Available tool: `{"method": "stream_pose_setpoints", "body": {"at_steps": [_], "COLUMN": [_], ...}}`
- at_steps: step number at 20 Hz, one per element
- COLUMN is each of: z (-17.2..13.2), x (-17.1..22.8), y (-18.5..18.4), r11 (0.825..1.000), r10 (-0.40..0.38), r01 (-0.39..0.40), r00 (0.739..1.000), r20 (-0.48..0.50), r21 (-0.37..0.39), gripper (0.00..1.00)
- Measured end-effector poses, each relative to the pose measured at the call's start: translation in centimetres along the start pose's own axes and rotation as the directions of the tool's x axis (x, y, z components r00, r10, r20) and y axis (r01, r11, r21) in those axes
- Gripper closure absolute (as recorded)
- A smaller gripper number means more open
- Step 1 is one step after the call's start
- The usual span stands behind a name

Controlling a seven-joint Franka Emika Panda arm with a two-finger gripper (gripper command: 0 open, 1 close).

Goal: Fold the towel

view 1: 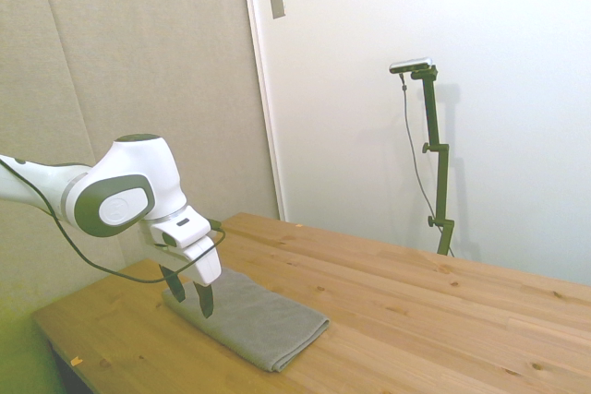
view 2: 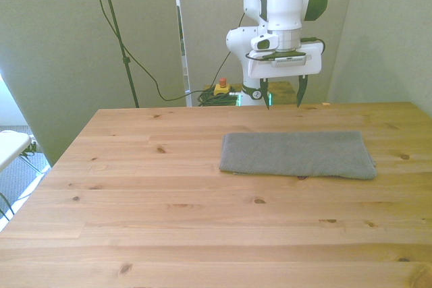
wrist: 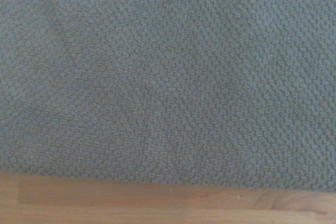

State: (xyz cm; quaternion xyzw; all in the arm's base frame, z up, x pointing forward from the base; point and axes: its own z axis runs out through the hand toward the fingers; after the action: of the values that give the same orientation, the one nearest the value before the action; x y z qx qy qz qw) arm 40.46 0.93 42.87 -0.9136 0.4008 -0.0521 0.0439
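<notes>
1. We see the grey towel (view 2: pixel 297 154) lying flat on the wooden table (view 2: pixel 169 220), a long, thick, layered rectangle toward the front view's right, its short ends facing the front view's left and right. We cannot tell whether the fold is finished or another fold is due.

2. The wrist view shows terry weave (wrist: pixel 168 77) filling nearly the whole frame, with a strip of bare wood along one border, so we judge the camera looks at the cloth close to one long edge.

3. The gripper (view 2: pixel 282 94) hangs above the towel's far long edge with its fingers spread apart and nothing between them.

4. If another fold is meant, we expect the main risk to be a pinch that catches only the top layer; the stack would then peel open instead of folding as one.

5. A descent slightly off the edge could press the fingertips onto wood and miss the cloth.

6. Dragging thick terry across the table may bunch or skew it, leaving the edges misaligned.
</notes>
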Motion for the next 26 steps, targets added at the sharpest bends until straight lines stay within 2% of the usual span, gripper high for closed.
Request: {"method": "stream_pose_setpoints", "body": {"at_steps": [4,6,9,12,17,20,22,26], "z": [-0.4,-1.0,0.0,2.3,4.9,6.9,8.0,9.1], "x": [0.7,1.3,-0.4,-4.1,-9.9,-11.7,-12.1,-13.0], "y": [-1.4,-4.9,-11.5,-15.7,-20.3,-22.6,-24.1,-26.3], "r11": [1.000,1.000,0.996,0.980,0.952,0.925,0.914,0.912], "r10": [0.012,0.018,-0.005,-0.034,-0.055,-0.058,-0.057,-0.053], "r01": [-0.012,-0.018,-0.009,-0.017,-0.070,-0.103,-0.124,-0.145], "r00": [1.000,0.999,0.989,0.968,0.920,0.913,0.903,0.886], "r20": [-0.012,-0.044,-0.151,-0.249,-0.389,-0.404,-0.426,-0.460], "r21": [0.002,-0.008,-0.092,-0.198,-0.299,-0.365,-0.385,-0.383], "gripper": [0.00,0.00,0.00,0.00,0.00,0.00,0.00,0.00]}}
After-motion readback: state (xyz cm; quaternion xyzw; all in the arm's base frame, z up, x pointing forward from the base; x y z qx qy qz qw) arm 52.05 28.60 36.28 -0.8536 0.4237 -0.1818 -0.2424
